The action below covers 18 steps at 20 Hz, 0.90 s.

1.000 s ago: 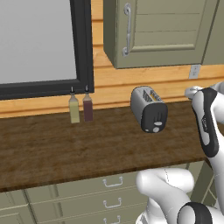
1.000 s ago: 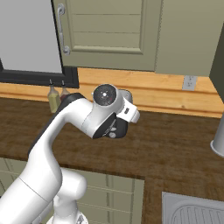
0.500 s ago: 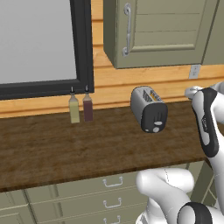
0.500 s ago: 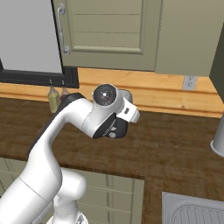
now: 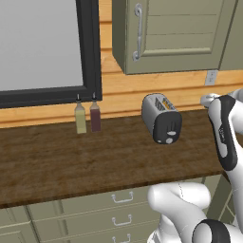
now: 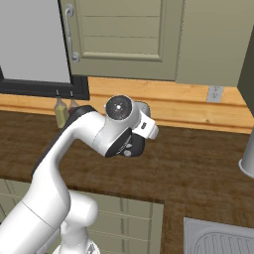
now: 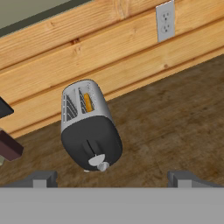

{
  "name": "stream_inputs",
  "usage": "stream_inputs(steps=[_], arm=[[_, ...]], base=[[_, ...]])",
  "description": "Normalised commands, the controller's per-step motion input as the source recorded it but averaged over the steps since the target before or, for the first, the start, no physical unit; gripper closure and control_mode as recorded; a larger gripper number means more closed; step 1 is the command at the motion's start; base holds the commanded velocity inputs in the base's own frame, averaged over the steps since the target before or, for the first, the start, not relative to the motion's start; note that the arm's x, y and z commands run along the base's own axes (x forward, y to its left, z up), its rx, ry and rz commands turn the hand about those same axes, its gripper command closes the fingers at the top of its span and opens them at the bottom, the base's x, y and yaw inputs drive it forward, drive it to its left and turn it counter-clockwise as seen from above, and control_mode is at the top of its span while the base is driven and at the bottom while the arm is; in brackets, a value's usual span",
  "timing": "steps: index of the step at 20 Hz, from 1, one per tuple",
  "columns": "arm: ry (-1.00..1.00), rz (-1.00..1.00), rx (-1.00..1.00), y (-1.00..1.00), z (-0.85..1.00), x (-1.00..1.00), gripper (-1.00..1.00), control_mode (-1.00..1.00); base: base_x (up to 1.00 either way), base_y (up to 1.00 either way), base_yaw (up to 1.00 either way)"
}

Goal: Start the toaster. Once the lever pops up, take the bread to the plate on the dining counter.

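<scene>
Gripper wide open, empty, short of the toaster

We see the small silver-grey two-slot toaster on the dark wood worktop, near the wooden back wall | golden-tan bread slice in its slot | two small bottles to its left, below the window.

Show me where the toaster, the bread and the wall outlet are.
toaster point(image 7: 89, 135), hand view, on its black end panel.
bread point(image 7: 88, 103), hand view, on the slice's top edge in a slot.
wall outlet point(image 7: 165, 21), hand view, on its faceplate.
</scene>
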Motion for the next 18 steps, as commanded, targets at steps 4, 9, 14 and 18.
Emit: stream_inputs(steps=[4,9,14,18], arm=[[0.0,0.0,0.0,0.0,0.0,0.0,-1.0,-1.0],[0.0,0.0,0.0,0.0,0.0,0.0,-1.0,-1.0],[0.0,0.0,0.0,0.0,0.0,0.0,-1.0,-1.0],[0.0,0.0,0.0,0.0,0.0,0.0,-1.0,-1.0]], base=[[0.0,0.0,0.0],[0.0,0.0,0.0],[0.0,0.0,0.0],[0.0,0.0,0.0]])
